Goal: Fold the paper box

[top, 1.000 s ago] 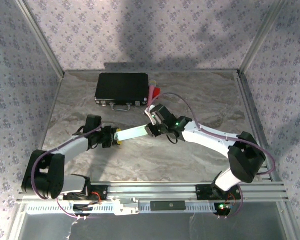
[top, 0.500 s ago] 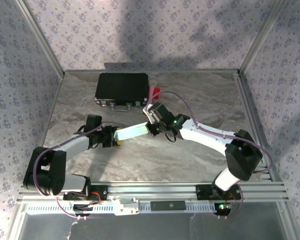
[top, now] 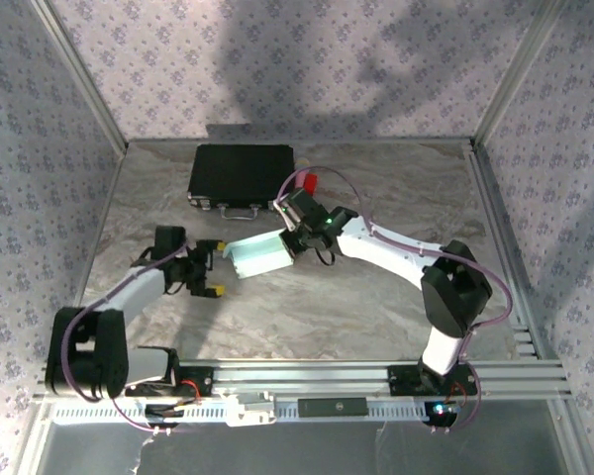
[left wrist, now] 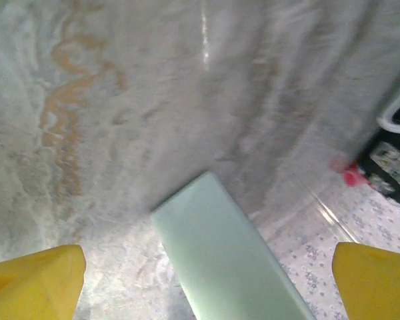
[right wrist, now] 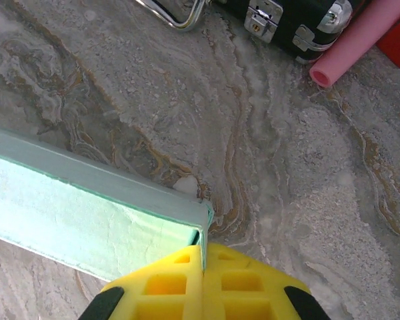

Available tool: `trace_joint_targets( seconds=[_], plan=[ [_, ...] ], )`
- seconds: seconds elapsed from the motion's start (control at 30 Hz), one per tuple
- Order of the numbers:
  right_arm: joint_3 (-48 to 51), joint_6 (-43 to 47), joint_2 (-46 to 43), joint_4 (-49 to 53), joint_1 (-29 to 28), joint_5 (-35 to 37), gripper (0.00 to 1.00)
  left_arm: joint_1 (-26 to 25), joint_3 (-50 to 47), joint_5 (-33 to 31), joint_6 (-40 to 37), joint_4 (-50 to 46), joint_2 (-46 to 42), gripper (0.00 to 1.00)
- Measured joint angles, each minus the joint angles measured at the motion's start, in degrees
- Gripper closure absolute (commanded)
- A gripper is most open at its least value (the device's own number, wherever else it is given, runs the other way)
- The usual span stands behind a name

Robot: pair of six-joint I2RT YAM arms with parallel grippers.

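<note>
Pinching paper box (top: 260, 255) corner: right jaws; left jaws spread, apart.

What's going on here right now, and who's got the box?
The right gripper is shut on one end of the pale blue paper box, pinching its edge between the yellow fingers. The left gripper is wide open, facing the box's other end without touching it. The black case sits at the back of the table, apart from both arms.
</note>
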State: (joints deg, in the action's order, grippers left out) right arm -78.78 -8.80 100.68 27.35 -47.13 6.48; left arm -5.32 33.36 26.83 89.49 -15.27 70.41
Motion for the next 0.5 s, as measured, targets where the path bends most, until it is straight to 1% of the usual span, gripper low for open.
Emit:
trace_joint_targets(
  seconds=[0.03, 0.1, 0.2, 0.27, 0.43, 0.5],
  plan=[
    [-0.70, -0.31, 0.33, 0.79, 0.09, 0.00, 1.00, 0.52, 2.14, -1.25, -3.15, -2.82, -1.57, 0.12],
    [-1.68, -0.83, 0.92, 1.75, 0.26, 0.00, 1.00, 1.03, 6.12, -3.61, -9.11, -6.58, -4.24, 0.22],
    [-3.08, -1.27, 1.70, 2.95, 0.39, -0.02, 1.00, 0.68, 13.05, -7.69, -20.17, -13.07, -6.45, 0.45],
    [-3.80, -1.51, 1.99, 3.85, 0.39, -0.07, 1.00, 0.20, 16.74, -10.01, -28.33, -16.76, -7.08, 0.51],
    [-4.85, -1.99, 2.19, 5.22, 0.33, -0.09, 1.00, -3.02, 21.24, -15.21, -47.47, -24.63, -7.15, 0.53],
    [-5.05, -2.12, 2.19, 5.73, 0.33, -0.09, 1.00, -4.24, 22.38, -16.02, -54.84, -26.32, -6.80, 0.54]
  ],
)
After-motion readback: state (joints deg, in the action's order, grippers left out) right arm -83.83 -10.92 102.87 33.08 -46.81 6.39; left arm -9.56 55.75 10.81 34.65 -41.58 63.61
